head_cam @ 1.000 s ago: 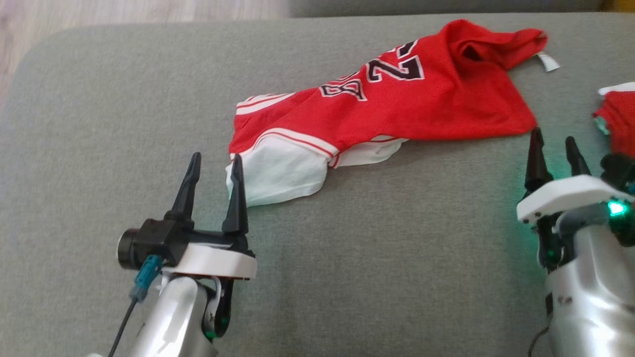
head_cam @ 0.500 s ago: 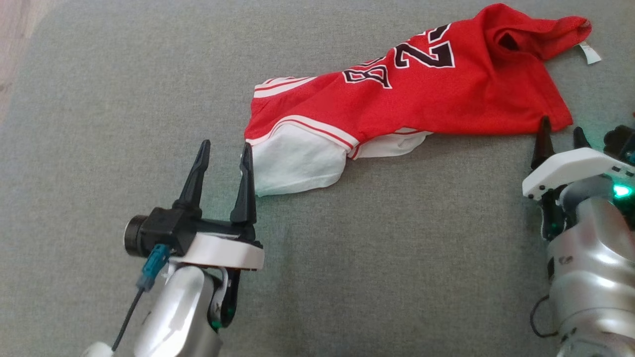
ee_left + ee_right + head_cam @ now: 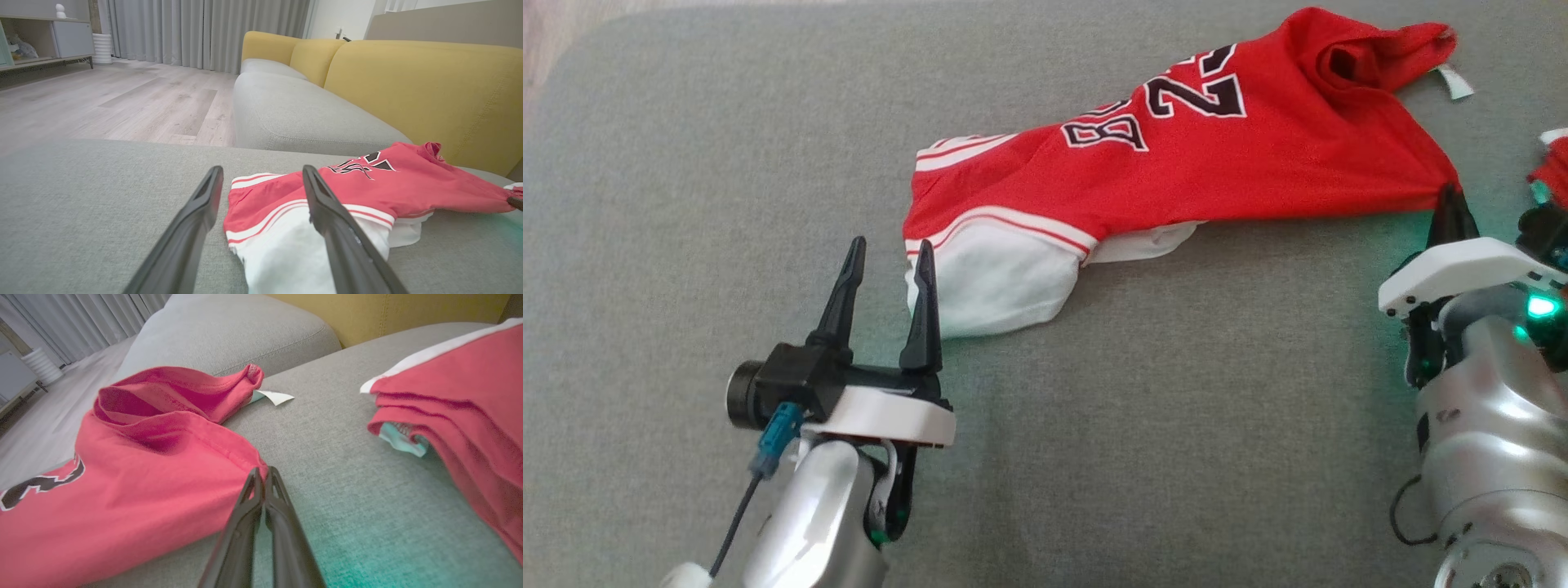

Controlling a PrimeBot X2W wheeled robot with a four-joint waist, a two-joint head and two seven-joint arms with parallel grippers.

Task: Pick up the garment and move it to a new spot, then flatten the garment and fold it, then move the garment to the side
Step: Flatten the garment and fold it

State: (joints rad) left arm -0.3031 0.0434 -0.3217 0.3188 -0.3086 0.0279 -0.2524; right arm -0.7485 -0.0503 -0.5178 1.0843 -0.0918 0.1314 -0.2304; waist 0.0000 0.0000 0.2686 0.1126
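Note:
A red jersey [image 3: 1225,163] with black "23" lettering and white trim lies crumpled across the grey sofa seat [image 3: 1176,408], its white lower part [image 3: 988,282] at the near left. My right gripper [image 3: 1448,206] is shut on the jersey's right corner [image 3: 245,465], and the cloth stretches taut toward it. My left gripper [image 3: 889,257] is open, its right finger lying over the white hem [image 3: 282,253] and its left finger on bare cushion. A white tag [image 3: 276,397] pokes out by the bottom opening [image 3: 135,406].
A folded red garment [image 3: 466,416] with a white edge lies on the seat at the far right, close to my right gripper. Yellow sofa backrests [image 3: 429,90] rise behind the seat. Wood floor [image 3: 102,98] lies beyond the seat's left edge.
My right gripper has closed on the jersey's right corner, and the cloth is now pulled taut toward it. The head camera shifted. The left gripper stays open at the white hem.

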